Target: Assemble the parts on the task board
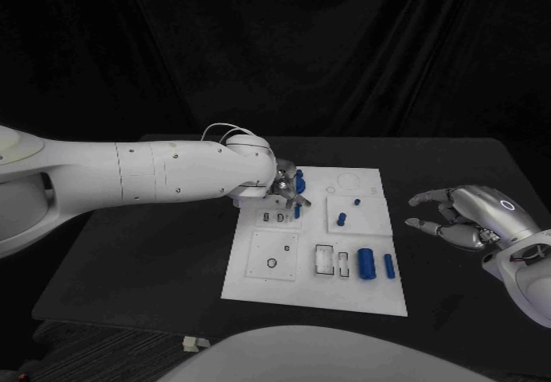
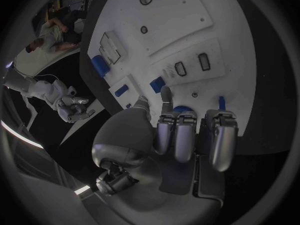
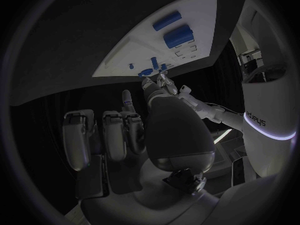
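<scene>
1. Task board, a white plate, lies in the middle of the black table, its long sides running away from the robot.
2. Left hand reaches over the far left part of the board from the white left arm. Its fingertips are just short of a small blue part; the left wrist view shows the blue part tucked just past the fingertips, so the hand does not hold it yet.
3. A second small blue piece stands just below that hand, near two small rectangular slots in the board.
4. Middle panel of the board carries a blue peg and a smaller blue stub, apart from each other.
5. Near end of the board: a large blue cylinder lies beside a slimmer blue cylinder, both lengthwise, just right of two white rectangular recesses.
6. A small black ring lies on the near left panel.
7. Right hand hovers over the bare table off the right edge of the board, well apart from every part. It holds nothing; its fingers are loosely curved and spread, with the thumb apart from them.
</scene>
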Controlling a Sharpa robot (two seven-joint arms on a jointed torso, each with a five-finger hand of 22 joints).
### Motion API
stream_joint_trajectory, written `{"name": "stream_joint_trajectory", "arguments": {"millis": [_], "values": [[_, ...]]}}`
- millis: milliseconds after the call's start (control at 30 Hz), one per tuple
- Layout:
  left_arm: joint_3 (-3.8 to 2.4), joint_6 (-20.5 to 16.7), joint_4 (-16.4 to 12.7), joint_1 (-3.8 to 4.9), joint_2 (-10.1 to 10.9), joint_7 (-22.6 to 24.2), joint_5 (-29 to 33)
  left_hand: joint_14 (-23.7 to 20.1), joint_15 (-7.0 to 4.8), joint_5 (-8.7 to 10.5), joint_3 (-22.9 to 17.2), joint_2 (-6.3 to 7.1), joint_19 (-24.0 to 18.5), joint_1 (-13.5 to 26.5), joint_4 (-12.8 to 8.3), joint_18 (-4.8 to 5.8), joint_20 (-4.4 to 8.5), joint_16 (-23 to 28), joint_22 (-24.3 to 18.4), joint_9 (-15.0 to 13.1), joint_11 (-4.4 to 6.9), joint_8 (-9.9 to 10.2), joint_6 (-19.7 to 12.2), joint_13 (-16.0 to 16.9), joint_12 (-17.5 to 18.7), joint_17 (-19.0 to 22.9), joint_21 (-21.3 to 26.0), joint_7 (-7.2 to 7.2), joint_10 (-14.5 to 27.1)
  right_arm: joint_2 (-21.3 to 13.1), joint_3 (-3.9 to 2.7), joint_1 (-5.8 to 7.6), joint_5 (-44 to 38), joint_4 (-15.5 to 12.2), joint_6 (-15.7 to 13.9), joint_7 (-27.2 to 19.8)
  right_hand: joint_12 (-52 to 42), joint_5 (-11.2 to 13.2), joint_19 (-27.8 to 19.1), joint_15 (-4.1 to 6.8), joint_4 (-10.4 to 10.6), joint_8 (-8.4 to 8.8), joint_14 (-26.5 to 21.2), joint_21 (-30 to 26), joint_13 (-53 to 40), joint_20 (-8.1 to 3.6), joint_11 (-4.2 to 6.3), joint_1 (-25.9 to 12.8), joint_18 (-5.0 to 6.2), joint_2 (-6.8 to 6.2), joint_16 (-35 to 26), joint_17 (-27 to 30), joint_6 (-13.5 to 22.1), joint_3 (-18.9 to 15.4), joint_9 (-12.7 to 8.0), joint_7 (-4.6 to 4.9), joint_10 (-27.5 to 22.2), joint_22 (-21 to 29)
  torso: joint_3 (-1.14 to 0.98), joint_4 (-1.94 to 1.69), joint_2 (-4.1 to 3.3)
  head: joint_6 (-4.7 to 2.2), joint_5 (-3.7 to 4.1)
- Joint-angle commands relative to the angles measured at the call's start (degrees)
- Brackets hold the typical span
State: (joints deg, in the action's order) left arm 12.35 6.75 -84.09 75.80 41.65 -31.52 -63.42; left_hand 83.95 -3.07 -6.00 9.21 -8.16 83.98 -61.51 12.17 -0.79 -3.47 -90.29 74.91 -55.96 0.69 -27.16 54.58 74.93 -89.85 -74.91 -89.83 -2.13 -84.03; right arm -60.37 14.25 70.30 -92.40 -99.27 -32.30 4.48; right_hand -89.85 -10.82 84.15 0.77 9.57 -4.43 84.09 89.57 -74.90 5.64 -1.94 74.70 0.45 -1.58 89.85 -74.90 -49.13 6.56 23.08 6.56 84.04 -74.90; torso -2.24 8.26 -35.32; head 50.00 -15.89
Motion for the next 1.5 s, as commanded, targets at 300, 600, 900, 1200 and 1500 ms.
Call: {"name": "stream_joint_trajectory", "arguments": {"millis": [300, 600, 900, 1200, 1500], "values": [[-0.04, -0.01, -0.26, -0.59, -0.06, 0.51, 0.48, 6.05, -0.58, -1.02, -0.89, -0.07, 6.02, -1.29, -0.71, 0.79, 0.57, 0.29, 15.09, -0.47, 0.62, 0.80, 0.62, 15.07, -0.15, -15.09, -0.17, 0.00, -5.97, 0.06, -0.03, -0.20, -0.34, 0.14, 0.28, 0.81, -0.15, 0.18, 5.58, 0.43, 0.38, -0.06, 5.91, 0.13, -15.10, -0.38, 0.10, -0.54, -0.35, 0.09, 0.15, -15.10, -0.45, 0.06, -0.07, 0.14, 5.96, -14.97, 0.03, 0.00, -0.03, 0.00, 0.15], [-0.04, 0.08, -0.15, -1.04, -0.08, 0.64, 0.48, 6.05, -0.63, -2.03, -1.47, -0.13, 6.02, -1.98, -1.37, 0.79, 0.63, 0.29, 15.09, -0.69, 0.66, 1.59, 0.72, 15.07, -0.15, -15.09, -0.17, 0.02, -5.97, 0.12, -0.03, -0.23, -0.34, 0.27, 0.26, 0.81, -0.15, 0.14, 5.54, 0.44, 0.43, -0.06, 5.91, 0.09, -15.10, -0.38, 0.12, -0.52, -0.34, 0.12, 0.15, -15.10, -0.50, 0.07, -0.10, 0.13, 5.96, -14.95, 0.02, 0.02, 0.01, 0.00, 0.04], [-0.04, 0.13, 0.18, -1.40, -0.28, 0.90, 0.48, 6.05, -0.64, -3.07, -2.05, -0.15, 6.02, -2.58, -2.00, 0.79, 0.65, 0.29, 15.09, -0.88, 0.65, 2.45, 0.71, 15.07, -0.15, -15.09, -0.17, -0.01, -5.97, 0.19, -0.03, -0.24, -0.34, 0.36, 0.33, 0.83, -0.15, 0.09, 5.44, 0.44, 0.43, -0.05, 5.91, -0.02, -15.10, -0.39, 0.12, -0.47, -0.30, 0.12, 0.15, -15.10, -0.53, 0.07, -0.11, 0.12, 5.96, -14.90, 0.02, 0.05, 0.05, 0.00, 0.08], [-0.04, 0.27, 0.48, -1.60, -0.46, 1.02, 0.48, 6.05, -0.63, -4.19, -2.74, -0.14, 6.02, -3.29, -2.76, 0.79, 0.65, 0.29, 15.09, -0.97, 0.64, 3.47, 0.65, 15.07, -0.15, -15.09, -0.17, -0.03, -5.97, 0.17, -0.03, -0.25, -0.34, 0.37, 0.49, 0.97, -0.15, 0.04, 5.43, 0.45, 0.42, -0.04, 5.91, -0.03, -15.10, -0.39, 0.13, -0.41, -0.30, 0.13, 0.15, -15.10, -0.55, 0.09, -0.13, 0.11, 5.96, -14.89, 0.02, 0.04, 0.04, 0.00, 0.08], [-0.04, 0.92, 0.64, -1.81, -0.73, 1.23, 0.48, 6.05, -0.65, -6.03, -3.62, 0.04, 6.02, -4.03, -3.69, 0.79, 0.66, 0.29, 15.09, -1.13, 0.67, 4.60, 0.87, 15.07, -0.15, -15.09, -0.17, 0.01, -5.97, 0.15, -0.03, -0.26, -0.34, 0.29, 0.70, 1.12, -0.15, -0.20, 5.36, 0.50, -0.11, 0.11, 5.91, -0.11, -15.10, -0.43, 0.18, 0.81, -0.27, -0.08, 0.15, -15.10, -0.77, 0.33, -0.35, 0.07, 5.96, -14.86, 0.01, -0.01, -0.02, 0.00, 0.02]]}}
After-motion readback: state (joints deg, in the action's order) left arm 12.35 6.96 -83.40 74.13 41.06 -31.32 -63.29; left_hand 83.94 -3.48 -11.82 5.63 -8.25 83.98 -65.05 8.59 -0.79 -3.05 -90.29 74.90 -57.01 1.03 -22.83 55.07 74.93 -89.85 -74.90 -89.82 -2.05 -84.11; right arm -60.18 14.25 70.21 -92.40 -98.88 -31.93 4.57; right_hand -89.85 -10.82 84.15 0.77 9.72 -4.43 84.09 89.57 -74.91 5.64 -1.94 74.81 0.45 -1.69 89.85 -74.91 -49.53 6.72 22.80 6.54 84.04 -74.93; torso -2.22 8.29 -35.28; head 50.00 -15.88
